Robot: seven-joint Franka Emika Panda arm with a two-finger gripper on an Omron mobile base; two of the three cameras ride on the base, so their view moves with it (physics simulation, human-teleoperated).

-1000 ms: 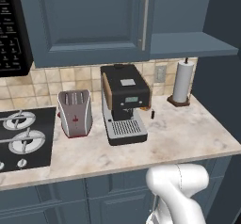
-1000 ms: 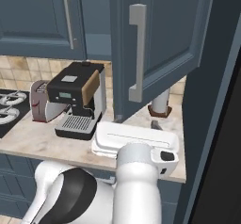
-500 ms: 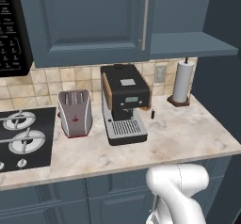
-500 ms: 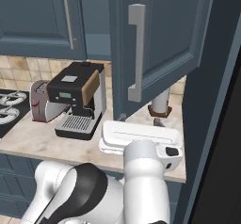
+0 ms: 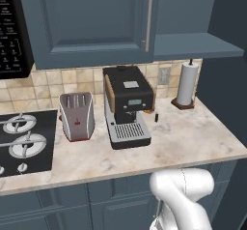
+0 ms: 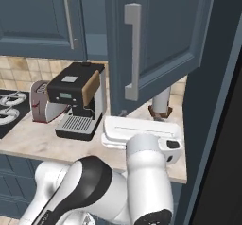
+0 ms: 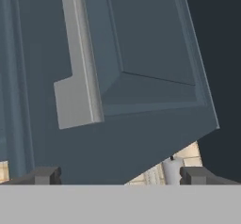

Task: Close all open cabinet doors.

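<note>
An open slate-blue cabinet door (image 6: 170,35) swings out over the right end of the counter, its silver bar handle (image 6: 133,51) on the free left edge. In the hand view the same door (image 7: 141,53) and handle (image 7: 77,68) stand close in front. My gripper (image 7: 121,176) is open, its fingertips (image 7: 47,175) wide apart and level with the door's lower edge, holding nothing. The white hand (image 6: 142,135) sits just below the door's bottom corner. The neighbouring upper door (image 5: 91,21) with its handle (image 5: 148,19) is shut. The open cabinet's shelf (image 5: 193,45) is exposed.
On the counter (image 5: 193,137) stand a black coffee machine (image 5: 128,106), a silver toaster (image 5: 76,115) and a paper towel roll (image 5: 185,84). A stove (image 5: 21,139) and a black microwave (image 5: 12,31) are at the left. A tall dark panel (image 6: 212,125) bounds the right.
My arm has shifted slightly right and up, bringing the hand closer under the open door. The door itself has moved slightly.
</note>
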